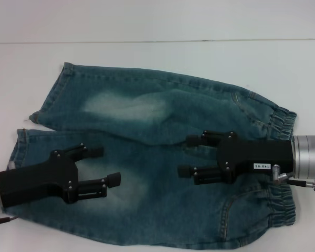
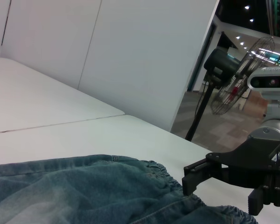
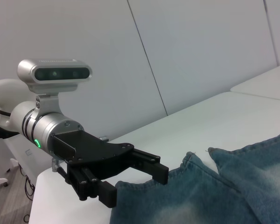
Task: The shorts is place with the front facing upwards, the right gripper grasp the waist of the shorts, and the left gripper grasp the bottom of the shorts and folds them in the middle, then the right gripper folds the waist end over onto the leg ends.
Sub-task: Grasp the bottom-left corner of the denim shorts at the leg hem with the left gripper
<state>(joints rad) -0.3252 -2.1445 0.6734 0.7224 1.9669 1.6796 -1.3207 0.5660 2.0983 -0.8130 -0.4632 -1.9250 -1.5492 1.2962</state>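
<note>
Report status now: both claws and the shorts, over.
Left claw open over faded patch of near leg. Right claw open over the middle, near waist. Shorts flat on table, unfolded, ungrasped. Nothing in the way.

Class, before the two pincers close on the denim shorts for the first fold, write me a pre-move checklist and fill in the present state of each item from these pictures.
1. Shorts spread on the table, legs toward the robot's left, waist toward its right: ok.
2. Left pincer open, above the leg end: not ok; its fingertips are above the leg's faded patch.
3. Right pincer open: ok.
4. Right pincer at the waistband: not ok; its fingertips point at the crotch area, with the waistband under its body.
5. Front of shorts facing up: cannot tell.
6. Either pincer touching the cloth: no.
</note>
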